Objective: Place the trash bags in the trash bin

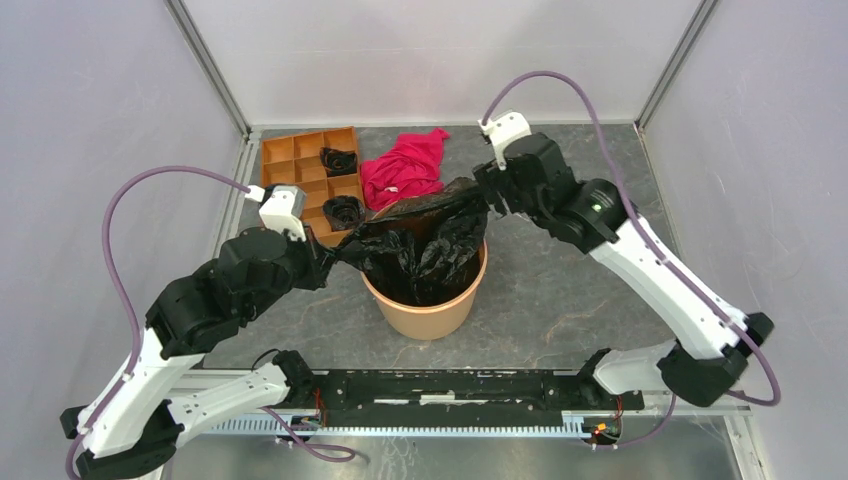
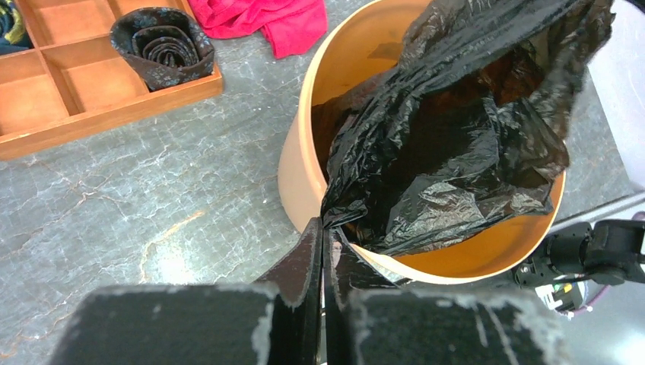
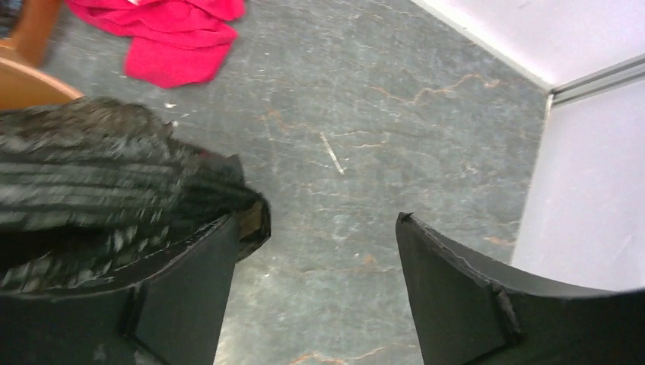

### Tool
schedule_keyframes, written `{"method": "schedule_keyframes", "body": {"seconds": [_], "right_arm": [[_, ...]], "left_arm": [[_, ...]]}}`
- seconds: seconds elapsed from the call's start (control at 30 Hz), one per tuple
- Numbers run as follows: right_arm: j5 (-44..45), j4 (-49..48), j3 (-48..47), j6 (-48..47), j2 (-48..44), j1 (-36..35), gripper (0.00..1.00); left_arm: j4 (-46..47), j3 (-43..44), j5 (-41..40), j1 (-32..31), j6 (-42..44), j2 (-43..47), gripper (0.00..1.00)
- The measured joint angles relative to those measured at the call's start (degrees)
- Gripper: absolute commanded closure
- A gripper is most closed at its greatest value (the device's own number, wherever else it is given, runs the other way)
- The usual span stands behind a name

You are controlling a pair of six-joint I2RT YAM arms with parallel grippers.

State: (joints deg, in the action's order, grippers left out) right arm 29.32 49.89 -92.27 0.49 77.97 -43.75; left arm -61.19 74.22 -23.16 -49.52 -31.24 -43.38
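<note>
A big black trash bag (image 1: pixel 425 240) hangs over and into the round orange-brown trash bin (image 1: pixel 430 315) at the table's middle. My left gripper (image 1: pixel 335 255) is shut on the bag's left edge just outside the bin rim. In the left wrist view the jaws (image 2: pixel 325 226) pinch a corner of the bag (image 2: pixel 456 137) beside the bin wall (image 2: pixel 300 171). My right gripper (image 1: pixel 482 192) is at the bag's far right edge. In the right wrist view it (image 3: pixel 323 228) is open, with nothing gripped between the fingers. The blurred bag (image 3: pixel 91 175) lies against the outside of its left finger (image 3: pixel 205 266).
A flat orange tray (image 1: pixel 285 160) with dark rolled items (image 1: pixel 343 210) in its compartments stands at the back left. A red-pink cloth (image 1: pixel 405 165) lies behind the bin. Enclosure walls stand at the left, back and right, and one (image 3: pixel 578 190) is close to the right gripper.
</note>
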Motion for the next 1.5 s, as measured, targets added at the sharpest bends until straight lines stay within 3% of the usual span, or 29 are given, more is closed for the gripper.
{"method": "schedule_keyframes", "body": {"seconds": [0.27, 0.47, 0.6, 0.73, 0.83, 0.93, 1.03, 1.33, 1.5], "right_arm": [[-8.57, 1.18, 2.64, 9.14, -15.15, 0.00, 0.07], [-29.55, -15.85, 19.28, 23.69, -27.41, 0.11, 0.08], [-40.54, -28.87, 30.25, 34.42, -27.19, -1.16, 0.12], [-40.06, -30.23, 31.28, 37.81, -22.64, -4.87, 0.15], [-37.75, -31.56, 31.12, 38.60, -21.20, -9.03, 0.26], [-35.19, -32.04, 29.75, 38.82, -18.69, -12.26, 0.28], [-30.75, -31.74, 27.96, 38.21, -15.87, -14.25, 0.43], [-18.10, -30.75, 27.54, 35.56, -14.71, -15.02, 0.68], [-16.00, -31.36, 27.54, 34.23, -14.64, -15.04, 0.99]], "left_arm": [[1.81, -0.22, 4.33, 0.00, 2.71, 1.70, 0.98], [2.71, -0.90, 5.84, 0.00, 4.09, 2.01, 0.98], [2.97, -1.22, 6.67, 0.00, 4.20, 2.03, 0.98], [3.04, -1.60, 6.99, 0.00, 4.17, 2.60, 0.98], [3.06, -1.70, 7.21, 0.00, 4.17, 3.19, 0.98], [3.13, -1.70, 7.28, 0.00, 4.17, 3.41, 0.98], [3.30, -1.90, 7.28, 0.00, 4.20, 3.41, 0.98], [4.11, -3.30, 7.32, 0.00, 4.17, 3.78, 0.98], [4.04, -3.39, 7.30, 0.00, 4.17, 4.26, 0.98]]}}
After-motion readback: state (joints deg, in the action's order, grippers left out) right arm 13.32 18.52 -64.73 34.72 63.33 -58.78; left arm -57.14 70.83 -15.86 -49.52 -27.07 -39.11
